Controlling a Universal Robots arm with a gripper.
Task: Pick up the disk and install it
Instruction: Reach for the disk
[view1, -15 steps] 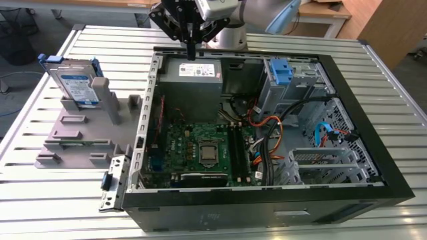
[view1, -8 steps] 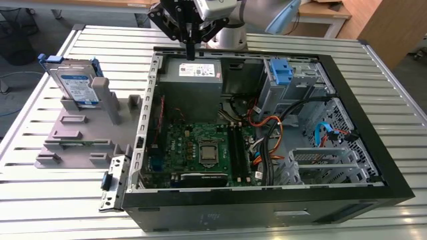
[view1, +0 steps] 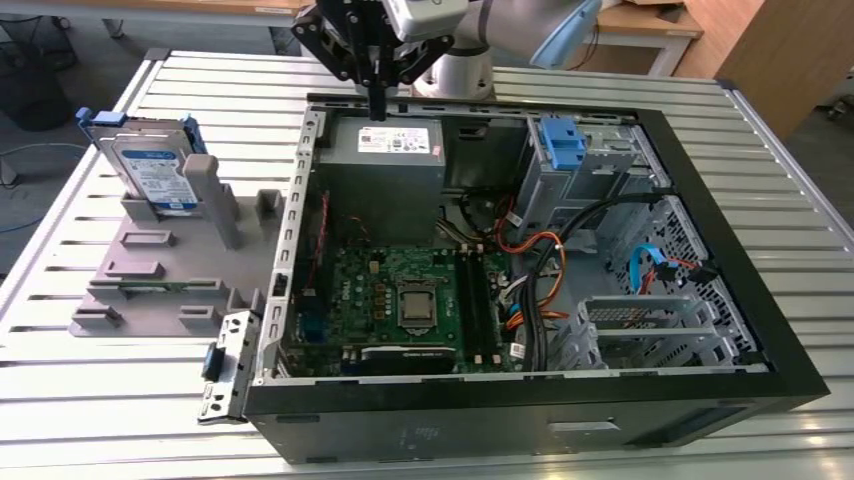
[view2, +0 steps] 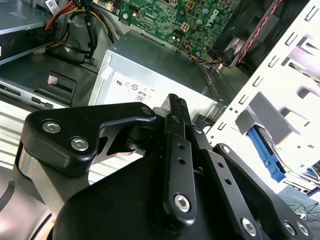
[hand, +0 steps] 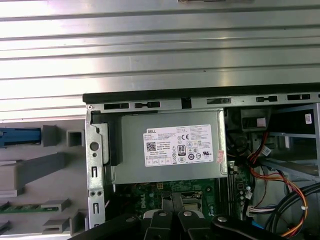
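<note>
The disk (view1: 150, 168), a silver drive with a white-and-blue label in a blue caddy, stands upright in a grey holder (view1: 154, 262) on the exterior view's left, outside the computer case. Its blue edge shows in the first wrist view (hand: 20, 136) and in the second wrist view (view2: 266, 152). My gripper (view1: 379, 110) hangs over the case's back edge, above the power supply, well to the right of the disk. Its fingers are shut with nothing between them (view2: 176, 102) (hand: 173, 220).
The open black computer case (view1: 747, 300) lies on a slatted metal table (view1: 80, 400). Inside are the grey power supply (hand: 170, 145), a green motherboard (view1: 400, 300), loose cables (view1: 547, 260) and a drive bay with a bare blue bracket (view1: 563, 140).
</note>
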